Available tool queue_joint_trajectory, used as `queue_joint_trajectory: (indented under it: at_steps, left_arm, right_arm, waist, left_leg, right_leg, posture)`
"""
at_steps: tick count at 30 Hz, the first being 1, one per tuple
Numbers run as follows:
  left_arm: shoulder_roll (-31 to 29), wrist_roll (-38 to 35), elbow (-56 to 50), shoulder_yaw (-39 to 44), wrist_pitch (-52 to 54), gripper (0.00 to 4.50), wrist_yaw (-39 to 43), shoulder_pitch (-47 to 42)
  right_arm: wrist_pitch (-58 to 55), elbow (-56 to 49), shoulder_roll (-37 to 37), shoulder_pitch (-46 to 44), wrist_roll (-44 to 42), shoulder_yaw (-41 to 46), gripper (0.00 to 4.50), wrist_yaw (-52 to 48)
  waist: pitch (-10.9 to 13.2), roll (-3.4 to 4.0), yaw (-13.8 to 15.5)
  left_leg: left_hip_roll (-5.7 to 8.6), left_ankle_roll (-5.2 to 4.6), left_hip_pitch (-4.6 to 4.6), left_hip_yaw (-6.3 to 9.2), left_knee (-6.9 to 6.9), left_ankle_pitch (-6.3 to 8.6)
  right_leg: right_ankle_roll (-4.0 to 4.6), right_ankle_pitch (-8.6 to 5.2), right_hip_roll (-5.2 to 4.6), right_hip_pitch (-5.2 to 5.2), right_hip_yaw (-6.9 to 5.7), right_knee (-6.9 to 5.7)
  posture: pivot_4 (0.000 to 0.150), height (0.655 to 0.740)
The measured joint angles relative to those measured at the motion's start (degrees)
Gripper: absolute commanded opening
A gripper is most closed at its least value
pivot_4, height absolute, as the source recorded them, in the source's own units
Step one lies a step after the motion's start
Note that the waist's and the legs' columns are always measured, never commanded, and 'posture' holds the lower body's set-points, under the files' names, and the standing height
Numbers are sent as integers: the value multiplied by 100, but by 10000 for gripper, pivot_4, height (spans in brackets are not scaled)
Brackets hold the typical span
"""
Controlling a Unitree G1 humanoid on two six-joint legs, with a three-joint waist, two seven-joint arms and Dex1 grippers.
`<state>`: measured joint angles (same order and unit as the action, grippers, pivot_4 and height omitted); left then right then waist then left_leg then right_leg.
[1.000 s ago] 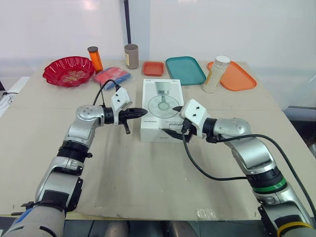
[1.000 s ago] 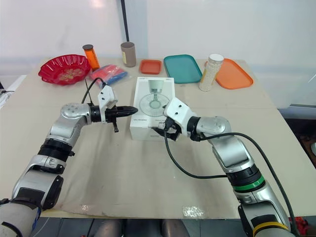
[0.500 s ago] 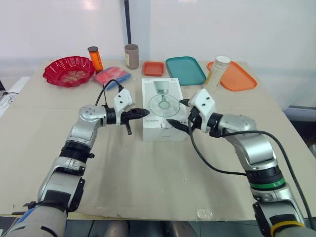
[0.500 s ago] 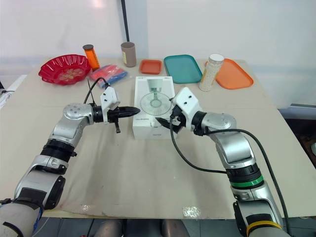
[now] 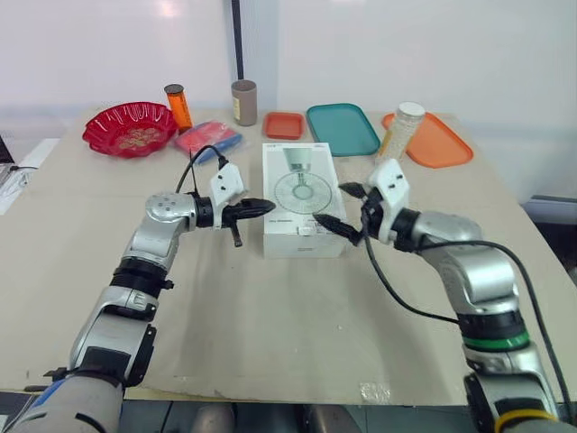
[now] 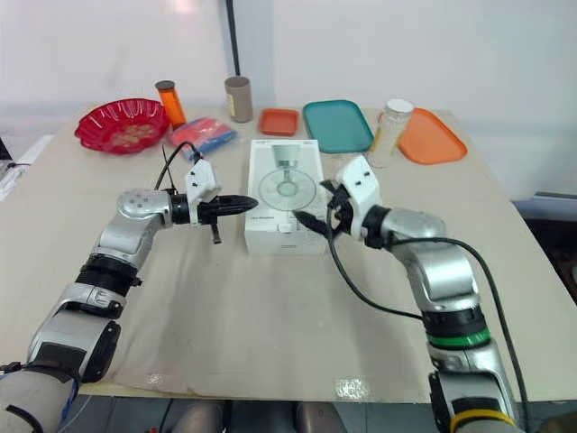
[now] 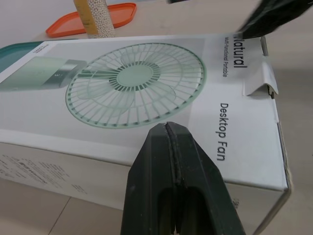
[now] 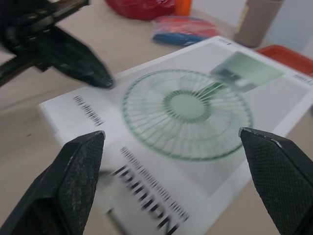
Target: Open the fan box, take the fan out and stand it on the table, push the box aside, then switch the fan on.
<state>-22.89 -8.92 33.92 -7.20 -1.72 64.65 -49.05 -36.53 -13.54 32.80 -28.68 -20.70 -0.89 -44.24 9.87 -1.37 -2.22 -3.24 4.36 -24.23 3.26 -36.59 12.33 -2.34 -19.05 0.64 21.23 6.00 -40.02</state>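
Observation:
The white fan box (image 5: 302, 194) lies flat in the middle of the table (image 5: 270, 316), printed with a green fan and lid closed. In the left wrist view a small tab (image 7: 264, 83) at one end of the box (image 7: 146, 88) stands slightly lifted. My left gripper (image 5: 260, 207) is shut and empty, its tip at the box's left edge, as the left wrist view (image 7: 168, 134) also shows. My right gripper (image 5: 343, 210) is open beside the box's right edge near the front corner. Its fingers (image 8: 80, 161) stand wide apart over the box top (image 8: 195, 107).
Along the back of the table stand a red bowl (image 5: 128, 128), an orange bottle (image 5: 177, 104), a blue-and-red packet (image 5: 209, 140) and a brown cup (image 5: 243, 101). Also there are a small orange tray (image 5: 283, 124), a teal tray (image 5: 343, 128), a jar of white beads (image 5: 401, 131) and an orange tray (image 5: 437, 144).
My right gripper has drawn back from the box's front right corner to its right side. My left gripper has barely moved.

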Motion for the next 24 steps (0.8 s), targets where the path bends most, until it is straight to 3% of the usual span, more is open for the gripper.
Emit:
queue_joint_trajectory:
  at_steps: [6,24]
  left_arm:
    - [-52,-1,92,27,32,335,69,-33]
    - [-10,89,299,19,-41,335,90,-225]
  right_arm:
    - [-192,-847,364,860,-625,152,45000,-451]
    - [344,-646,430,1022,-95,-137,45000,-274]
  waist:
    - [-1,1,-18]
    - [0,0,-34]
  left_leg:
    - [4,-22,2,3,0,-14]
    - [8,-25,1,9,2,-18]
  right_leg:
    - [0,0,1,-2,0,-4]
    - [0,0,1,-2,-3,-5]
  posture:
    - [1500,7400]
    - [1500,7400]
